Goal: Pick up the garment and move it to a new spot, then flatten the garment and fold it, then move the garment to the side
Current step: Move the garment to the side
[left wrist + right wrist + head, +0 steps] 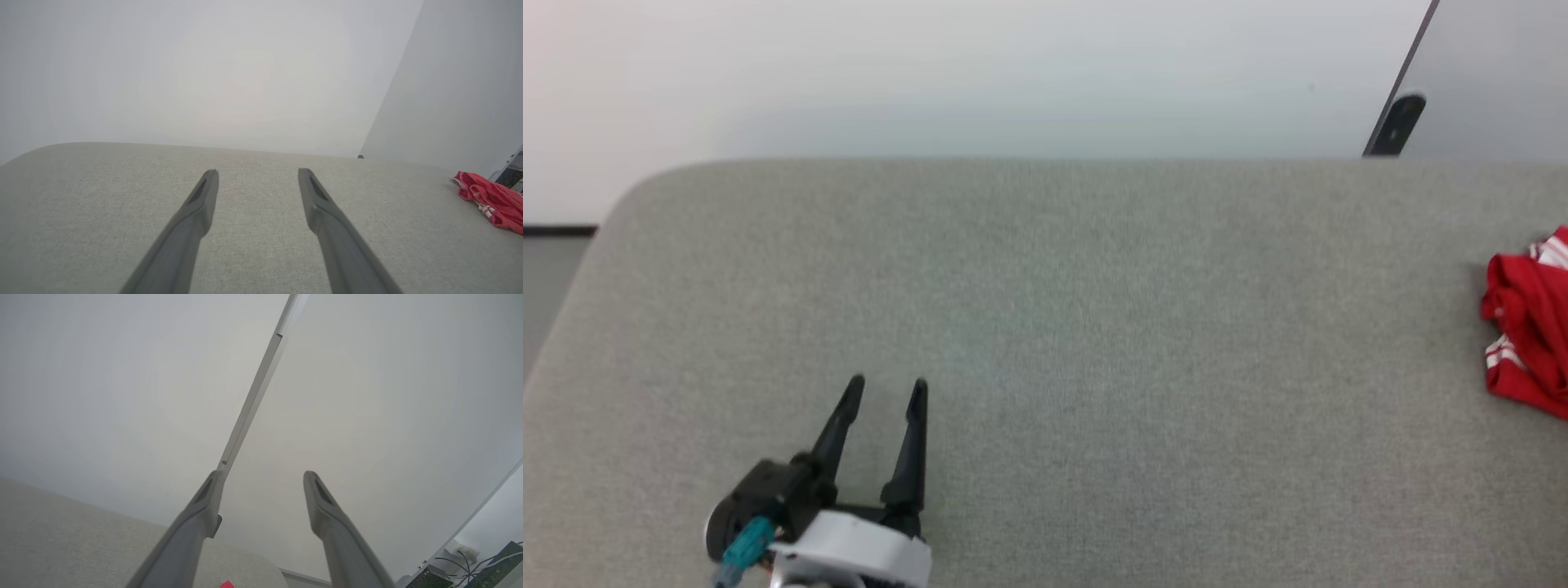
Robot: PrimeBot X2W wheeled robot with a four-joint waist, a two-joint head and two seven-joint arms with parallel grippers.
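A wide grey padded surface point(1094, 327) spreads out under and ahead of my left hand point(888, 382), with a rounded corner off to that hand's far left. Beyond its far edge stands a pale wall point(931, 73). Far to the right of my left hand, a grey panel point(1503, 73) with a dark edge leans against that wall.

The garment point(1529, 327) lies crumpled in a heap on the padded surface, well apart from my left hand and far off to its right. It is bright red with bits of white striped trim showing. From my left wrist it sits at the far right, ahead of my fingertips point(490, 200).

My left hand hangs low over the surface with its two dark fingers spread wide point(258, 171) and nothing between them.

My right hand point(264, 473) points up at the wall and the panel's edge. Its fingers are also spread apart and hold nothing. The padded surface lies below them and to their left. A scrap of red point(226, 584) shows at the bottom edge of the right wrist view, between those fingers.

Low to the right of that hand is a small clutter of cables and boxes point(482, 567).
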